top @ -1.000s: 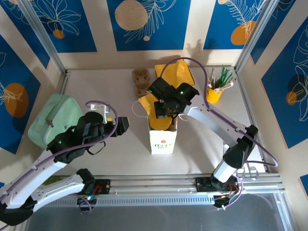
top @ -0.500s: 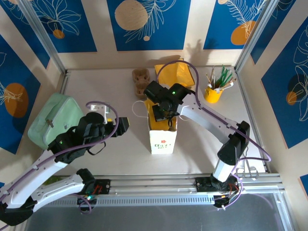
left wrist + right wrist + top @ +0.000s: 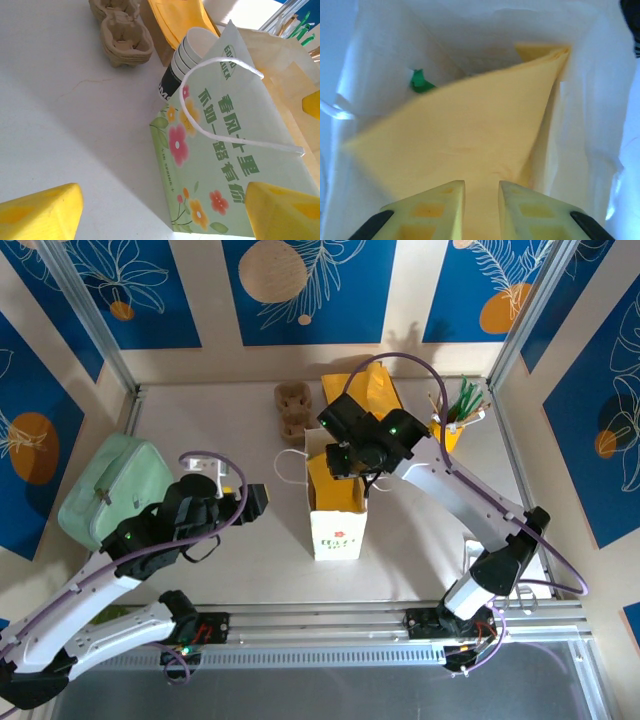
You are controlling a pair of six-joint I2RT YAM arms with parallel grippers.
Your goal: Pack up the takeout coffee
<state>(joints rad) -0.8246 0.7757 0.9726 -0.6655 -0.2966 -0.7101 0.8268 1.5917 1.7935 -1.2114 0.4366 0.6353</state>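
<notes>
Paper bag – "GOOD LUCK", 春风十里 – left tool wide, empty; right tool barely parted, empty

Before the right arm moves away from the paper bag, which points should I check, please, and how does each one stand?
1. The paper bag stands upright with its mouth open: ok.
2. The right claw is over the bag mouth, its fingers a narrow gap apart: ok.
3. The yellow napkin lies inside the bag, beyond the fingertips: ok.
4. The left claw is wide open beside the bag and apart from it: ok.
5. The takeout coffee is packed in the bag: cannot tell, because the napkin covers the bottom.
</notes>
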